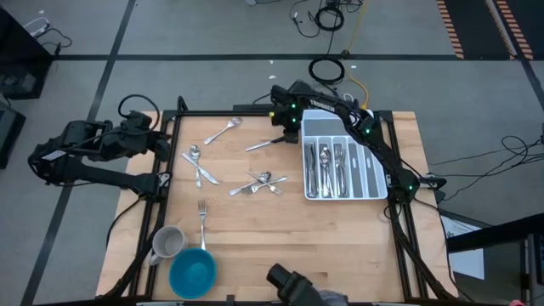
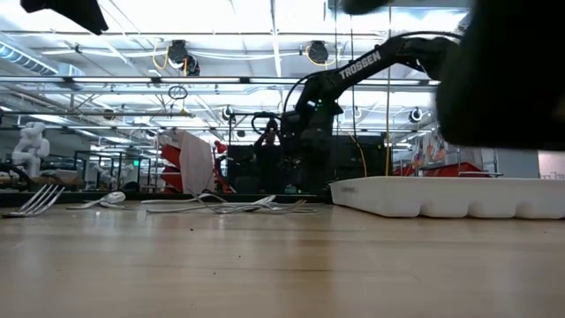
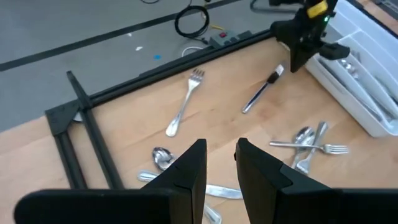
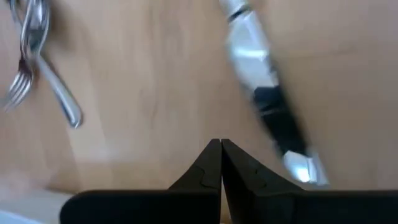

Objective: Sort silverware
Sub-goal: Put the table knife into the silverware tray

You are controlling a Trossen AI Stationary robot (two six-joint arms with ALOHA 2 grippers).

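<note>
right claw (image 1: 283,136): fingers pressed together, nothing between them; sits over the far part of the table, just left of the tray's far-left corner
knife (image 1: 264,144): lies flat on the table, tip end beside the right claw, handle running away toward the left-near side; in the right wrist view it lies just off to one side of the closed fingertips, whether touching cannot tell
left claw (image 3: 219,163): fingers partly apart, gap empty; parked at the table's left edge, well apart from all cutlery
far fork (image 1: 223,132): alone on the table, far-left area, between the two claws
left pair (image 1: 199,165): spoon and another piece crossed, left-centre of the table, the cutlery nearest the left claw
centre pile (image 1: 259,183): forks and a spoon tangled together, mid-table, near side of the knife, left of the tray
near fork (image 1: 203,219): lies alone, tines toward the far side, just beside the mug
tray (image 1: 371,177): white, compartmented, right half of the table; forks, spoons already lying lengthwise in its left compartments
mug (image 1: 167,243): grey, near-left corner
bowl (image 1: 193,273): blue, touching or just beside the mug, near edge
table (image 1: 297,238): wood top, black frame round it
</note>
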